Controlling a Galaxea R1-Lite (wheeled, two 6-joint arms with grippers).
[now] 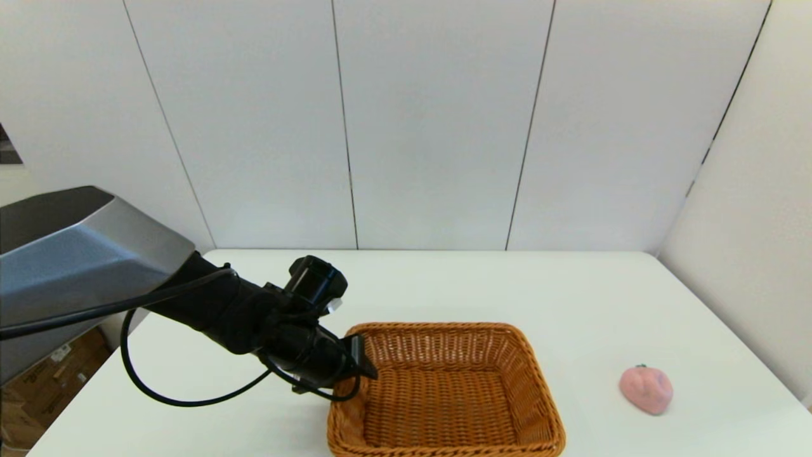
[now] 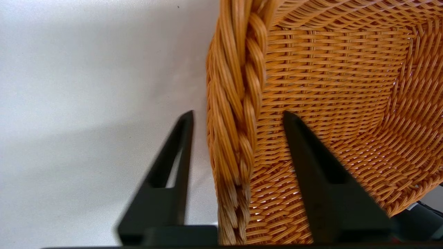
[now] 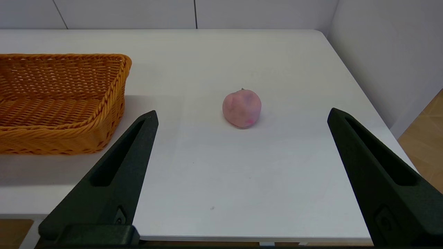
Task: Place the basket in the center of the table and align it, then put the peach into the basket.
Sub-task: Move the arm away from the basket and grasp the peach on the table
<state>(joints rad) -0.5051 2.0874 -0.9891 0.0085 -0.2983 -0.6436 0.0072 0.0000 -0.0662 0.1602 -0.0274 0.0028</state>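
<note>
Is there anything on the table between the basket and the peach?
No. Bare white table separates the basket from the peach; right wrist view shows it.

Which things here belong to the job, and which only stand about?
For the job:
- basket, its left rim between the fingers of the left gripper, fingers apart
- peach, on the table right of the basket
- right gripper, open, back near the table's edge

Only about:
- cardboard boxes on the floor

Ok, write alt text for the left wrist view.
The left gripper straddles the braided rim of the basket, one black finger inside against the woven wall, the other outside over the white table. The fingers stand apart with gaps to the rim, not closed on it.
</note>
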